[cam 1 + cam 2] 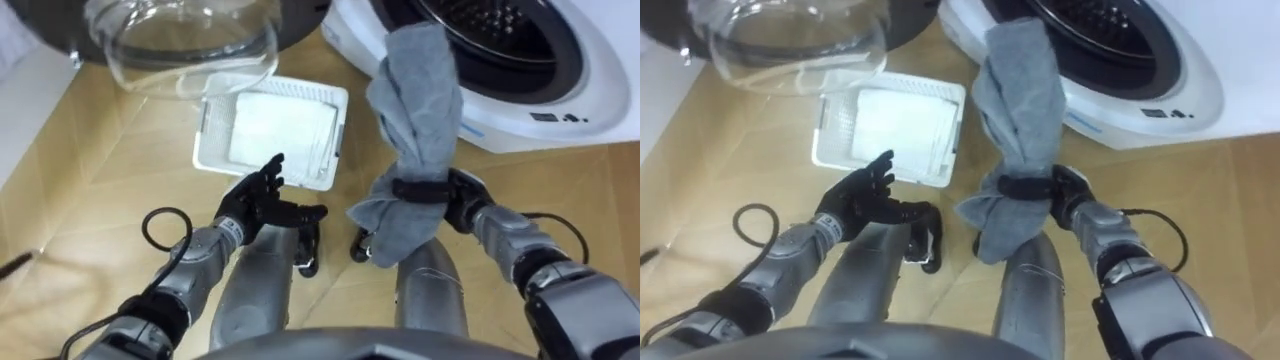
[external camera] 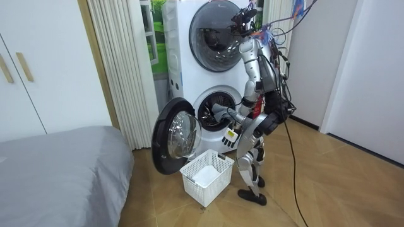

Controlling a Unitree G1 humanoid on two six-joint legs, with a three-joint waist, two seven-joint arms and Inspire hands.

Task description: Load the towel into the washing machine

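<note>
The right robot hand (image 1: pixel 458 192) is clamping the grey towel (image 1: pixel 415 105) at its middle, holding it up before the open washing machine (image 1: pixel 590 75). The left robot hand (image 1: pixel 255 205) is hovering with fingers spread near the white basket (image 1: pixel 212 130).

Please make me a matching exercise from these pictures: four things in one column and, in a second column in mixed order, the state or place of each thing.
Things:
1. towel
2. basket
3. washer door
4. left hand

States or places:
a. swung open
b. on the floor, with a white cloth inside
c. fingers open, holding nothing
d. gripped in the right hand, held up near the drum

Pairs: 1-d, 2-b, 3-a, 4-c.
</note>
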